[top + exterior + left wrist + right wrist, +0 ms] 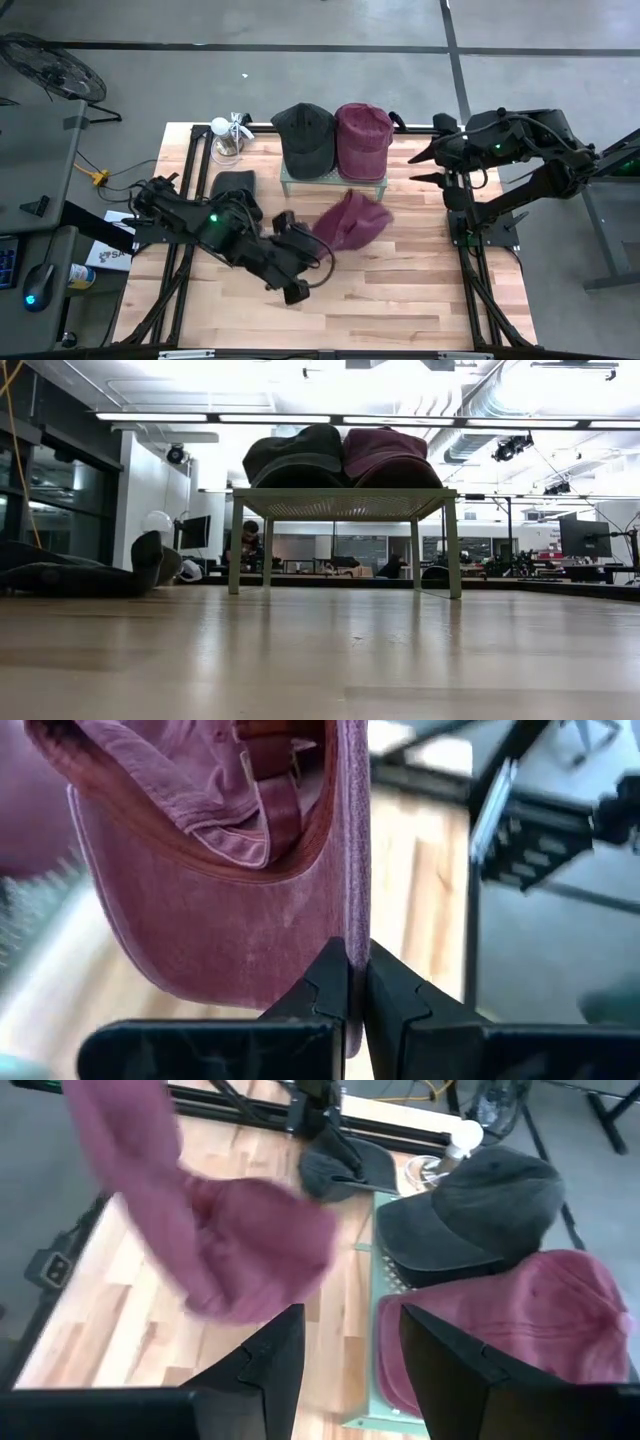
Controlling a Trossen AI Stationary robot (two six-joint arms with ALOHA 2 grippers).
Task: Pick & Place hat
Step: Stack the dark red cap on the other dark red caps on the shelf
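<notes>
One maroon hat hangs above mid-worktop, just in front of the green rack, pinched by its edge in the left gripper, fingers closed tight on the fabric. Two more caps sit on the rack: dark grey cap beside maroon cap, touching. Another dark cap lies flat on the worktop left of the rack. Right gripper waits at the right edge near the rack, fingers spread, empty.
</notes>
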